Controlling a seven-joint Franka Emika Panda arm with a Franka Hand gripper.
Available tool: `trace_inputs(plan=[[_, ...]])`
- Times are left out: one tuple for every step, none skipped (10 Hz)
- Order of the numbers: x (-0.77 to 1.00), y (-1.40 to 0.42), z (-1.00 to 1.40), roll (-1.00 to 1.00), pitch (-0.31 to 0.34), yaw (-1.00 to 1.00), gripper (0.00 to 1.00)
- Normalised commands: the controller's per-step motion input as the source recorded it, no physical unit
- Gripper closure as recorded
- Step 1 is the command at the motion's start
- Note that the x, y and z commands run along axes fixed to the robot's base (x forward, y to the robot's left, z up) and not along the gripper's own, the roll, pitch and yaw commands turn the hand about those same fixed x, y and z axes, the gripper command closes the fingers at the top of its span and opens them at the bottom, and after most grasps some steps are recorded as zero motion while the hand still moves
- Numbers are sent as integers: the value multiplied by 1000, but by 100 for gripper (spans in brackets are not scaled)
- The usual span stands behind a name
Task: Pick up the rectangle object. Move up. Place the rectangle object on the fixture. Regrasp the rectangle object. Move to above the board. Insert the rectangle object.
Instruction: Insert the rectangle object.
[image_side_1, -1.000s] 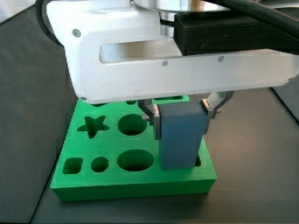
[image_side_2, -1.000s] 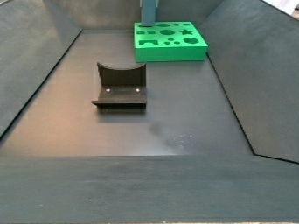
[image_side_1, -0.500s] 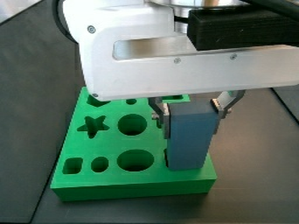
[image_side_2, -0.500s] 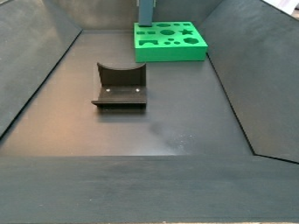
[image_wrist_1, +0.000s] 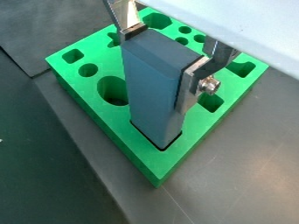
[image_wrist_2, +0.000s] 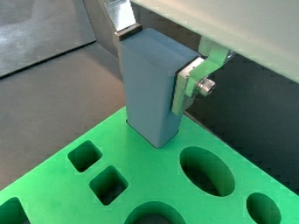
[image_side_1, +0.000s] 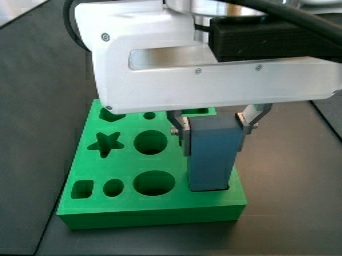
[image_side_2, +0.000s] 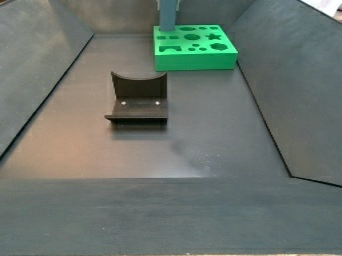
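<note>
The rectangle object (image_wrist_1: 152, 92) (image_wrist_2: 149, 87) (image_side_1: 214, 158) is a smooth grey-blue block, held upright. My gripper (image_wrist_1: 162, 57) (image_wrist_2: 158, 57) (image_side_1: 211, 125) is shut on its upper part, one finger on each narrow side. The block's lower end is at the top face of the green board (image_wrist_1: 176, 162) (image_wrist_2: 146, 162) (image_side_1: 134, 210) (image_side_2: 194, 57), near a corner. I cannot tell whether it has entered a cut-out. In a side view the block (image_side_2: 170, 12) stands at the board's far left edge. The dark fixture (image_side_2: 136, 100) stands alone on the floor, well apart from the board.
Sloping dark walls (image_side_2: 54, 90) enclose the floor on both sides. The board shows star, round, oval and square cut-outs beside the block. The gripper's large white body (image_side_1: 201, 60) hides the board's back part in a side view.
The gripper and the block shifted slightly to the right in a side view a second ago, then stayed almost still. The grip is unchanged.
</note>
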Motion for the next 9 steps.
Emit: trace_inputs(plan=[[0,-94,-306,89,0,0,100],[6,-189,-497,184,0,0,100],[0,-274,-794,269,-13,0,100],[46,-280,-940,209,-51,0,100],[154,-271,-1000,123,-47,0,100],[151,-260,-1000,100,-43,0,100],[111,-231,-1000,49,-83,0,100],[0,11,0,-34,20,0,100],[0,0,0,0,0,0,100]])
